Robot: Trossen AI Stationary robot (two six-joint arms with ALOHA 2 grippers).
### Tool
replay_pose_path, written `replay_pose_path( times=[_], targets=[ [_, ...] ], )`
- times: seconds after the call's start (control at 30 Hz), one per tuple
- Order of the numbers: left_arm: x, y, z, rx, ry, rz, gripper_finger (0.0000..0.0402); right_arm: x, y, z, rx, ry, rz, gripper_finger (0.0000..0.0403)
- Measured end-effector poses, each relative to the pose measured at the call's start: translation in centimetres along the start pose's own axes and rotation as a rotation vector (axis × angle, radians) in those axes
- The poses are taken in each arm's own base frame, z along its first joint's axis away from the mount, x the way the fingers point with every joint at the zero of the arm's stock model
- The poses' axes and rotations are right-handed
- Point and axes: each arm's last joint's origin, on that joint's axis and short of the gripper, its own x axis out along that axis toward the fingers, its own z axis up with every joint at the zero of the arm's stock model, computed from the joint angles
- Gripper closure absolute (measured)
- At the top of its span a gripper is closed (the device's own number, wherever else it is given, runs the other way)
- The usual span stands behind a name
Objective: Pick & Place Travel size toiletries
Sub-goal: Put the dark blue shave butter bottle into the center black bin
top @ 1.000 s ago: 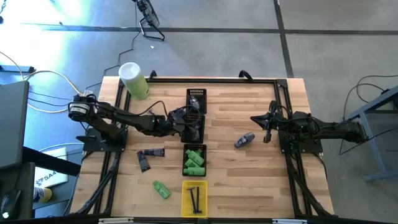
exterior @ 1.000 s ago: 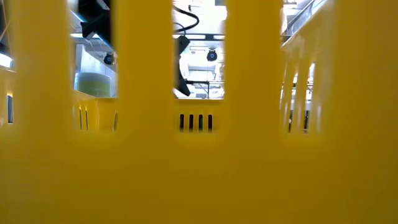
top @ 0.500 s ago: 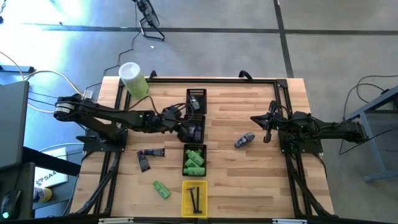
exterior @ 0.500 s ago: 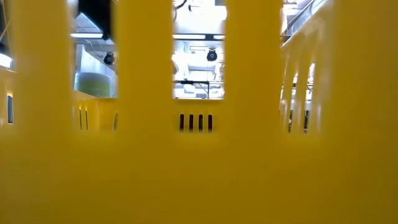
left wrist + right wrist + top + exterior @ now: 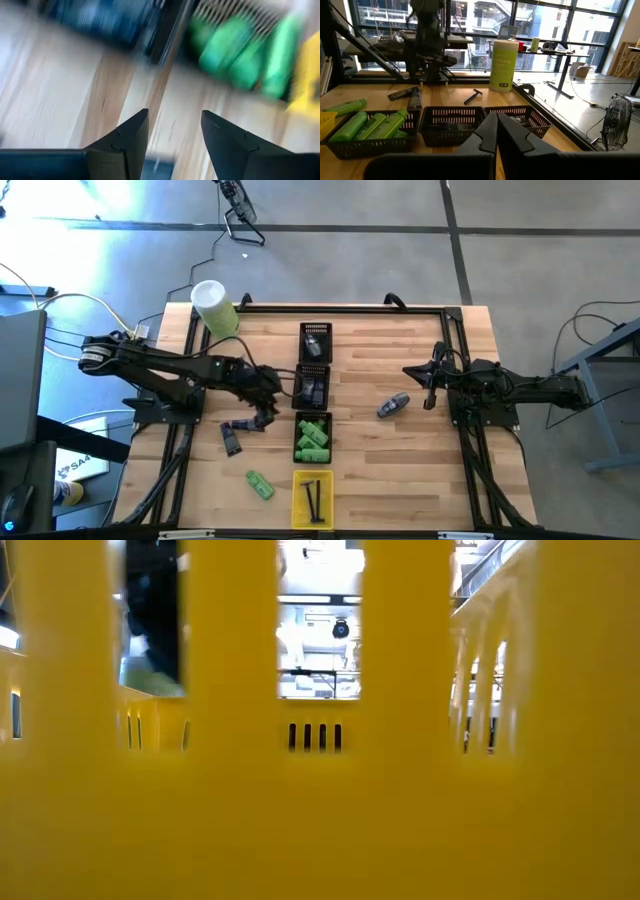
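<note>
My left gripper (image 5: 268, 412) hangs open and empty over the wood, just left of the row of trays; its fingers (image 5: 135, 131) have nothing between them. Just beside and below it in the high view lie two purple-grey tubes (image 5: 240, 431) flat on the table. Green bottles (image 5: 313, 438) fill one black tray, and another green bottle (image 5: 260, 485) lies loose on the table near the front. A grey-blue oval piece (image 5: 393, 405) lies right of the trays. Dark sticks (image 5: 314, 500) lie in the yellow tray (image 5: 298, 514). My right gripper (image 5: 430, 385) waits shut at the right.
Two more black trays (image 5: 314, 340) (image 5: 313, 387) stand in line behind the green-bottle tray. A pale-green cylinder (image 5: 214, 308) with a white top stands at the far left corner. The yellow tray's wall (image 5: 320, 790) fills the low view. Bare wood lies at the front right.
My left gripper has drawn back from over the middle black tray toward the table's left and near edges, ending beside the purple-grey tubes. It has turned as it went. Its fingers have stayed apart.
</note>
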Motion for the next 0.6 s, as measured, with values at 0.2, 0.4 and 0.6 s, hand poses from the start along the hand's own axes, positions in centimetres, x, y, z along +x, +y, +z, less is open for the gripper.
replay_pose_path(
  times=[0.2,0.4,0.6],
  targets=[
    [-0.2,0.9,-2.0,-0.034,0.208,0.088,0.0224,0.0,0.0,0.0,0.0,0.0,0.0,0.0401],
    [-0.5,0.8,-3.1,-0.098,0.336,0.07,0.0224,0.0,0.0,0.0,0.0,0.0,0.0,0.0401],
    [-0.4,-0.9,-4.0,-0.055,0.358,0.055,0.0224,0.0,0.0,0.0,0.0,0.0,0.0,0.0401]
  ],
)
